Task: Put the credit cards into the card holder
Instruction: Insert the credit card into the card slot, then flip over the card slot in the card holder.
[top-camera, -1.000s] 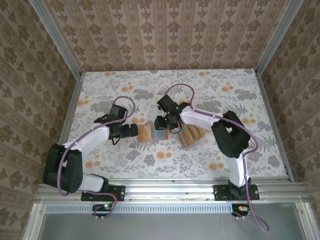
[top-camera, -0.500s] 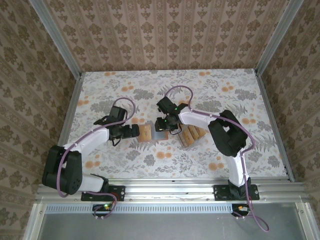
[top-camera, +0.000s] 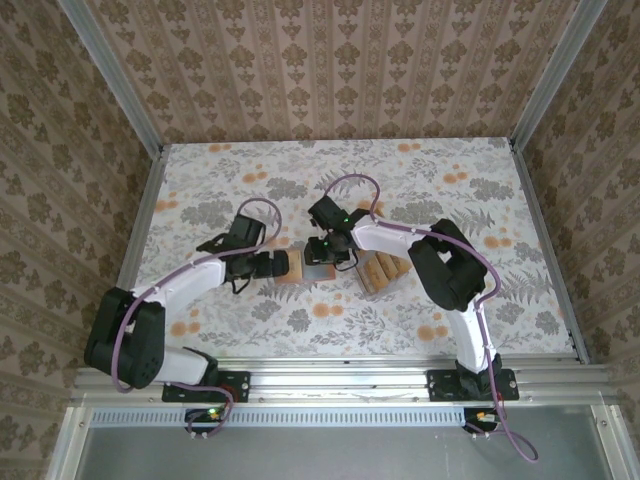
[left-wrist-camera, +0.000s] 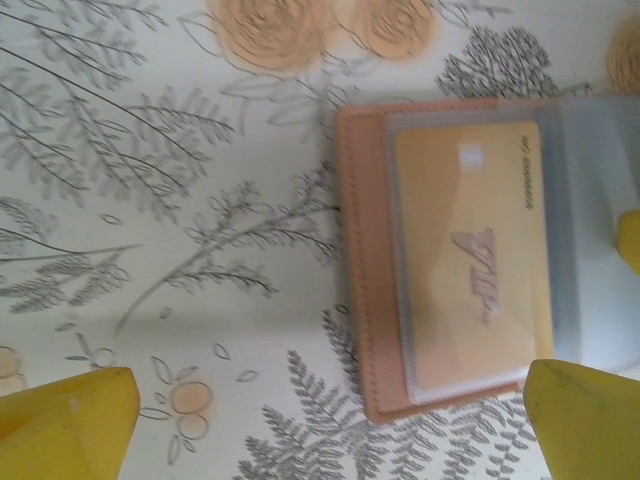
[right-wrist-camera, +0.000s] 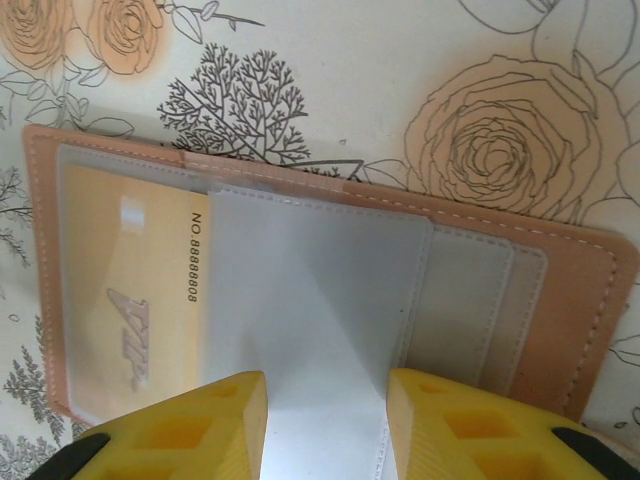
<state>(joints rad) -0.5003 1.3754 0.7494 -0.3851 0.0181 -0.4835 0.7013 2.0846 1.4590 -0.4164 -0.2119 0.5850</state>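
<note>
From above, the card holder lies open on the flowered bench, a little left of the frame's centre. The left claw sits at its left edge. The right claw is over the holder's grey right half. Just right of the holder, a small fan of credit cards lies flat on the bench, near the right arm.

Through the left wrist camera, the left claw is spread wide. One yellow fingertip is in the lower left corner of the frame and the other in the lower right, with nothing between them. The holder fills the right half of the frame, and one card is tucked under its clear sleeve. The lower right fingertip is just beside the holder's bottom corner.

Through the right wrist camera, the holder runs across the whole frame with the sleeved card at its left end. The right claw stands half spread at the bottom edge. A pale grey flap of the lining runs down into the gap between its fingers. I can't tell whether the fingers actually pinch it.
</note>
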